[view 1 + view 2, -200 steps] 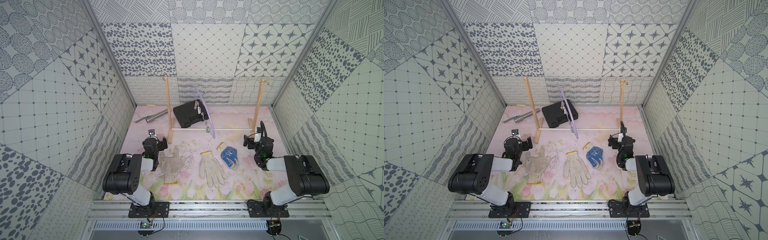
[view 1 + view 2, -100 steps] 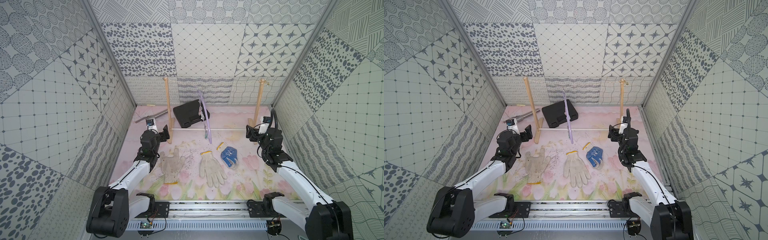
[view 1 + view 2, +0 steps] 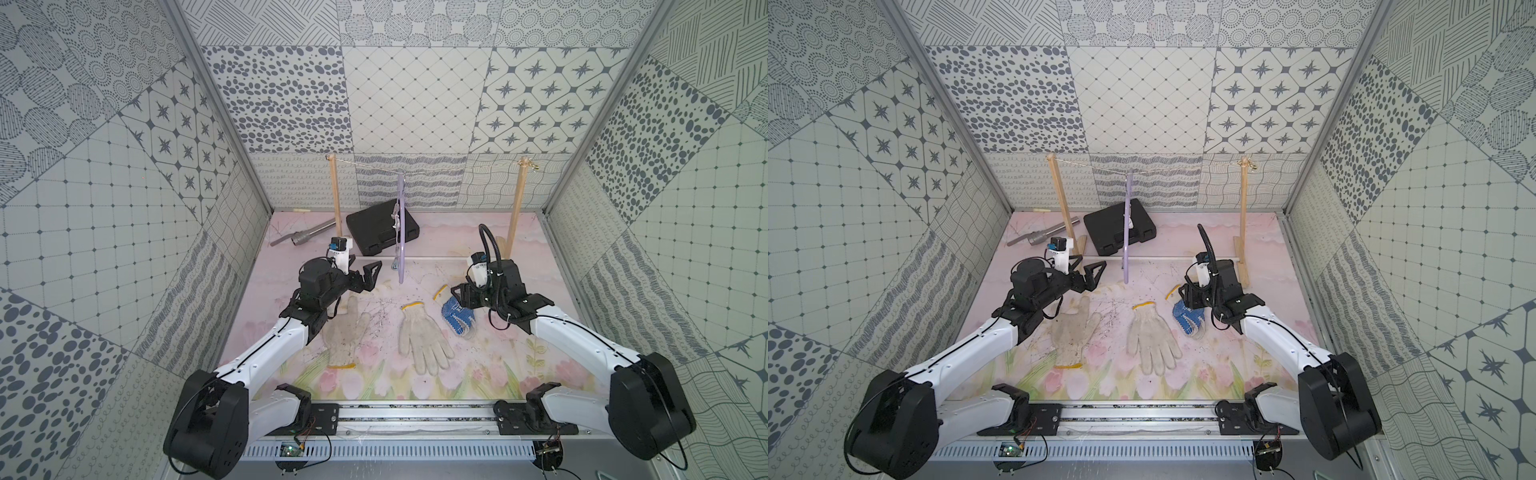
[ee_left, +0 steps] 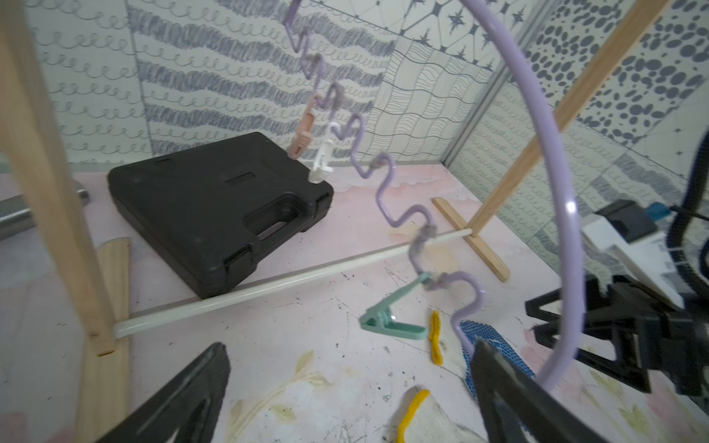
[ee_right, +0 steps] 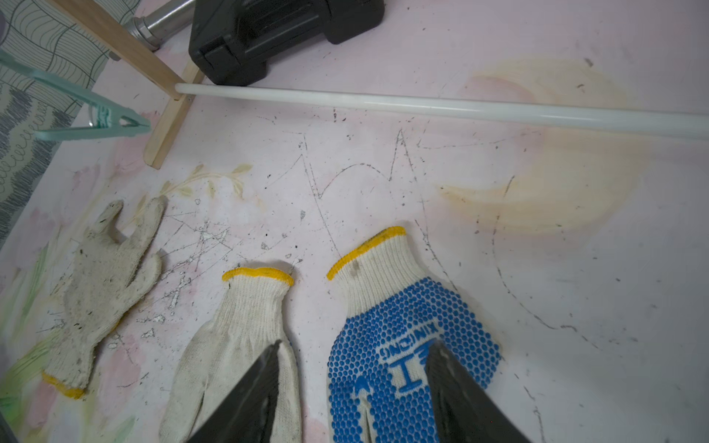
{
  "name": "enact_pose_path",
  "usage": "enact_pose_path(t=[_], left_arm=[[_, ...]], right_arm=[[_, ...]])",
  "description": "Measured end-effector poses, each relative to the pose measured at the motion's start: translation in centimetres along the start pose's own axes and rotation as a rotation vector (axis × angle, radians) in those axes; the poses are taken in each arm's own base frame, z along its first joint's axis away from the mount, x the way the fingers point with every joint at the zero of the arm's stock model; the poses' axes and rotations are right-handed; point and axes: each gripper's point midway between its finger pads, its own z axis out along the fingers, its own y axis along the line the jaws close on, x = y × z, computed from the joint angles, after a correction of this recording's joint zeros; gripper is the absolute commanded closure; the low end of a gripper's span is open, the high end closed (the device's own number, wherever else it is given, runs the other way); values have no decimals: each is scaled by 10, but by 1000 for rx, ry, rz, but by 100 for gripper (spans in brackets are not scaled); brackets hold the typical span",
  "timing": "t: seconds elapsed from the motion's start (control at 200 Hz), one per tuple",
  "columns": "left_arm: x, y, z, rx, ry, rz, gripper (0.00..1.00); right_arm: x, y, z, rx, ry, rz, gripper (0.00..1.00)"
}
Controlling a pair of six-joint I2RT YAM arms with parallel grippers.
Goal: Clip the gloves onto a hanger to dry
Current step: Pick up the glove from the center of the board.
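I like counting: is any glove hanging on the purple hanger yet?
No, the blue-dotted glove, the middle glove and the dirtiest glove all lie on the table.

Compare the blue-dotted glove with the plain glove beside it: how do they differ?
The blue-dotted glove has a palm covered in blue dots with printed lettering; the plain glove is bare off-white knit. The right gripper, jaws apart, hangs over the blue-dotted glove, while the plain glove lies mostly clear of it. Both have yellow-edged cuffs pointing away from the robot, lie flat, and are not clipped to the hanger.
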Motion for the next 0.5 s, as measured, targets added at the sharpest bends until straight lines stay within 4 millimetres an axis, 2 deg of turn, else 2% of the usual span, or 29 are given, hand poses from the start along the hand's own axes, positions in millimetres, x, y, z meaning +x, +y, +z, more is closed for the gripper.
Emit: enact_pose_path(t=[0.165,0.33,0.5], left_arm=[[16,-15,14,88,58,34,2],[31,-22,24,146,112,49,5],[34,-27,28,177,126,81,3]], right_arm=[[3,10,20,-26,62,-13,36],[5,14,39,-18,120,-27,48],[14,16,58,17,180,-55,43]])
